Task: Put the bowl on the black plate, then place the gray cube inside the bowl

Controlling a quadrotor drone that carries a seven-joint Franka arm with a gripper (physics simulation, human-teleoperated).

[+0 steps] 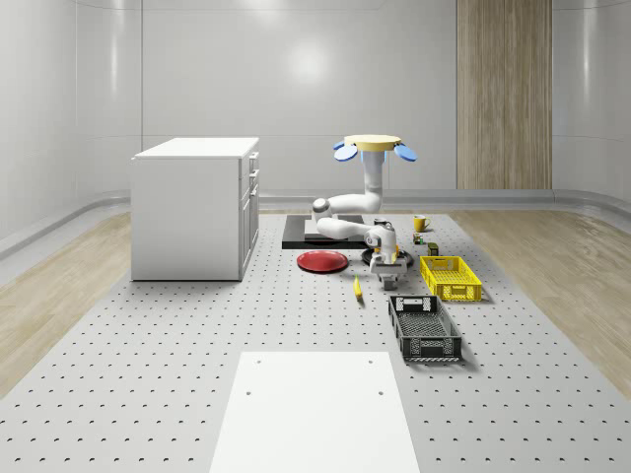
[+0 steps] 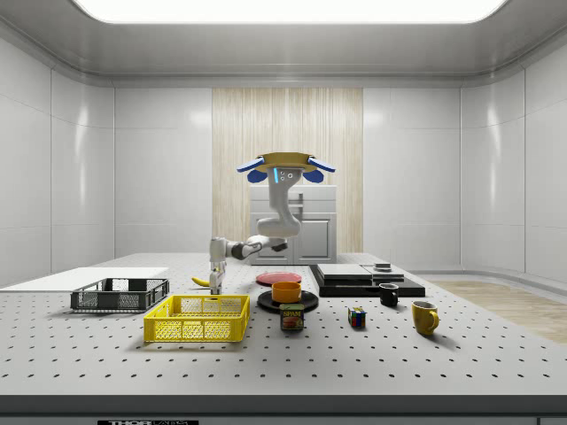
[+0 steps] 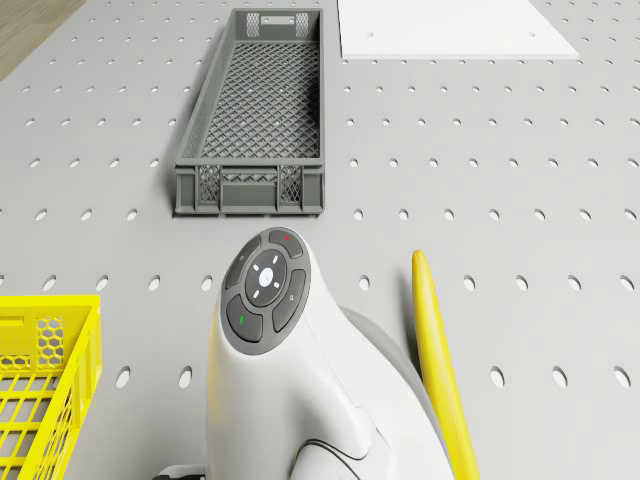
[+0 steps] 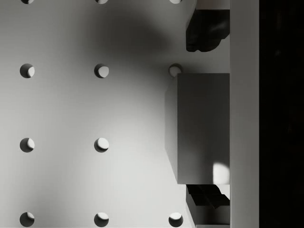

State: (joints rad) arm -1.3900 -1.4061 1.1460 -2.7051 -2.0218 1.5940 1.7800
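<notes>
Reading the side view from left to right, I noted a dark crate [image 2: 120, 295], a yellow basket [image 2: 197, 317], then the gripper [image 2: 215, 282] held low over the table [image 2: 496, 363] just behind that basket, with a banana [image 2: 202, 282] beside it. Further right, the bowl [image 2: 286, 290] sat on the black plate [image 2: 288, 304]. I therefore judged the first part of the task done.

The drone [image 2: 285, 164] hovered well above the table, roughly over the bowl and plate, with the arm reaching down and across to the gripper.

In the wrist view, the gray cube [image 4: 202, 128] rested on the table directly between the fingers [image 4: 204, 33]. The jaws were spread, one on each side of the cube. One finger stood plainly apart from its face. The other was very close to its face, and I could not tell whether it touched. The cube's faces looked square to the closing line, so I saw no need to turn the wrist.

In my judgement the step in hand was the grasp, and closing the jaws should seat them on opposite faces.

In the side view, the bowl lay at about three o'clock from the gripper, near but not adjacent. The carry would run that way after a lift high enough to clear the bowl's rim.
</notes>
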